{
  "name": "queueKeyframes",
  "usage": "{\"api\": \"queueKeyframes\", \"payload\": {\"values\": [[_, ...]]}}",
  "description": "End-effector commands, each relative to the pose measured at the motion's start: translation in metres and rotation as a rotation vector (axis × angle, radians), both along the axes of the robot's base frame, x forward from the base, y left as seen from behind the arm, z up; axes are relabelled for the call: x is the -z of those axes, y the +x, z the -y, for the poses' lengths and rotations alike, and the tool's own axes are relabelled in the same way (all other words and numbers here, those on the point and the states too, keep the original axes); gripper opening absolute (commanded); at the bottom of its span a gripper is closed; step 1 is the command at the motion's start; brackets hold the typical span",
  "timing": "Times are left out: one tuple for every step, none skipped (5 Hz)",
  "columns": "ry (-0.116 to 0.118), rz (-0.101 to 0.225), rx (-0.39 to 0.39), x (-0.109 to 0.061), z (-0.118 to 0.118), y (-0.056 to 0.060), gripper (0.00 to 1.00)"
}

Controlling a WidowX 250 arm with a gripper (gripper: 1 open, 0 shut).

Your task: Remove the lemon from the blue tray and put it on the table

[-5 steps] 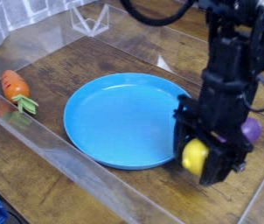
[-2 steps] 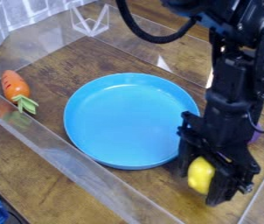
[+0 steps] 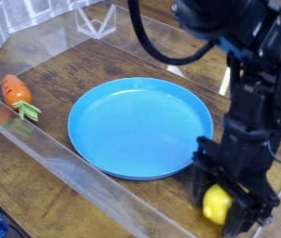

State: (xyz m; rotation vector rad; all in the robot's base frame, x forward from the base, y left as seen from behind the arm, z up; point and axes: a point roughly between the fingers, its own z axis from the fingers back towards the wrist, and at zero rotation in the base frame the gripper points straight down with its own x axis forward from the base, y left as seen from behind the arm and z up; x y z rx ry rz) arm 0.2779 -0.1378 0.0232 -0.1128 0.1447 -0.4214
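While pinched in gripper (image 3: 224, 206), lemon (image 3: 215, 204) hangs long axis vertical.

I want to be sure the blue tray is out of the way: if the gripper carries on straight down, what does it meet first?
Probably the table; the gripper, holding the lemon, looks past the blue tray rim.

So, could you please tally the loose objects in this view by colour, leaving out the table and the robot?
Blue: 1, the blue tray
Yellow: 1, the lemon, held in the gripper
Orange: 1, the carrot
Total: 3
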Motion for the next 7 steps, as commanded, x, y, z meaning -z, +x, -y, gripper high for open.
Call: {"api": "queueKeyframes", "payload": {"values": [[-0.015,0.026,0.008,-0.004,0.009,0.002,0.0],[-0.019,0.027,0.0,0.0,0.011,0.003,0.0],[-0.021,0.029,-0.009,0.002,0.014,0.003,0.0],[-0.022,0.029,-0.018,0.004,0.016,0.004,1.0],[-0.014,0.027,-0.028,0.005,0.017,0.005,0.0],[-0.008,0.03,-0.045,0.006,0.018,0.007,0.0],[-0.002,0.032,-0.06,0.007,0.018,0.009,0.0]]}}
